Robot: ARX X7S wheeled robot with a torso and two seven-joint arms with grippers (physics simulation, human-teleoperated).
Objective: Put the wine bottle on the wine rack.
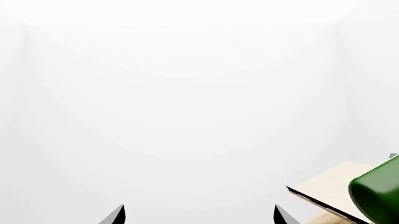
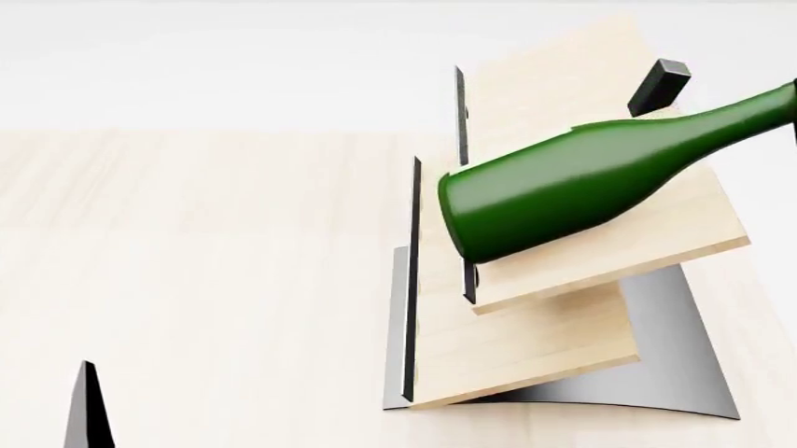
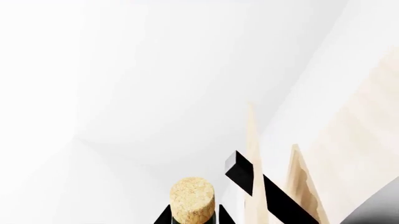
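The dark green wine bottle [image 2: 573,187] lies slanted across the upper pale boards of the wine rack [image 2: 536,327]. Its base overhangs the rack's dark metal edge and its neck runs off toward the right border of the head view. My right gripper [image 3: 192,216] is shut on the neck just under the tan cork [image 3: 192,196], with a dark finger on each side. My left gripper [image 1: 199,214] is open and holds nothing. It sits to the left of the rack, and the bottle's base [image 1: 377,196] and a rack board [image 1: 321,184] show at the edge of its view.
The rack stands on a curved grey metal base [image 2: 678,364] on a pale wooden table [image 2: 187,233]. A short dark bar [image 2: 658,86] sticks up near the rack's top, close beside the bottle neck. White walls lie behind.
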